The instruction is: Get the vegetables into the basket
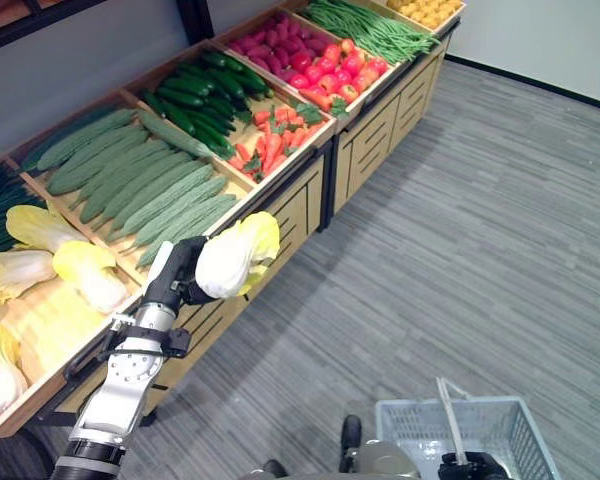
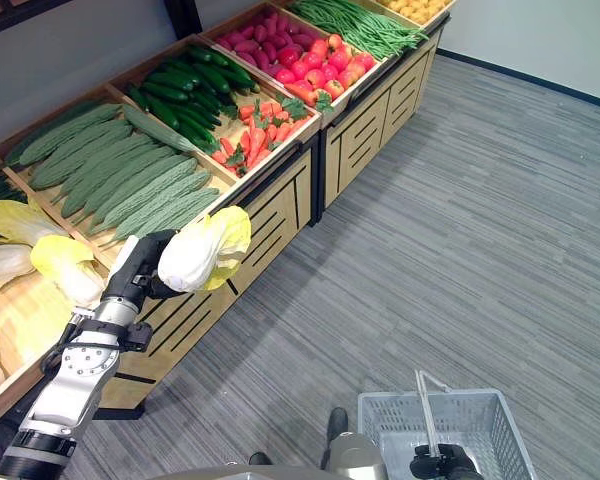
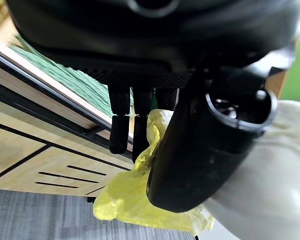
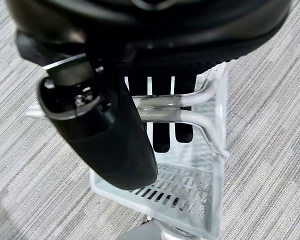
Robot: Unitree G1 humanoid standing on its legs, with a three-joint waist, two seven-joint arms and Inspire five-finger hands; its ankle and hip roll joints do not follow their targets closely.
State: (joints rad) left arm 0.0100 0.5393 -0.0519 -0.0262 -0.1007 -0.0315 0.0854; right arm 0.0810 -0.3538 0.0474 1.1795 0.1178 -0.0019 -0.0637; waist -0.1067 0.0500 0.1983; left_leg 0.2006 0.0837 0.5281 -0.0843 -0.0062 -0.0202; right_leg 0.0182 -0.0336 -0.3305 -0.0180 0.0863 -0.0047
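Note:
My left hand (image 1: 182,268) is shut on a napa cabbage (image 1: 235,255), white at the stem with yellow leaves, and holds it in the air just off the front edge of the wooden produce stand (image 1: 280,205). Up close, the thumb (image 3: 200,145) and fingers (image 3: 119,125) wrap the cabbage (image 3: 140,200). A pale grey plastic basket (image 1: 470,430) hangs low at the bottom right over the floor. My right hand (image 4: 105,135) is shut on its handle (image 4: 180,116), and the basket's inside (image 4: 185,175) looks bare.
More cabbages (image 1: 80,272) lie in the stand's near bin, then bitter gourds (image 1: 140,185), cucumbers (image 1: 205,95), carrots (image 1: 275,135), tomatoes (image 1: 340,70) and green beans (image 1: 375,30) farther along. Grey carpet (image 1: 460,250) spreads open between the stand and the basket.

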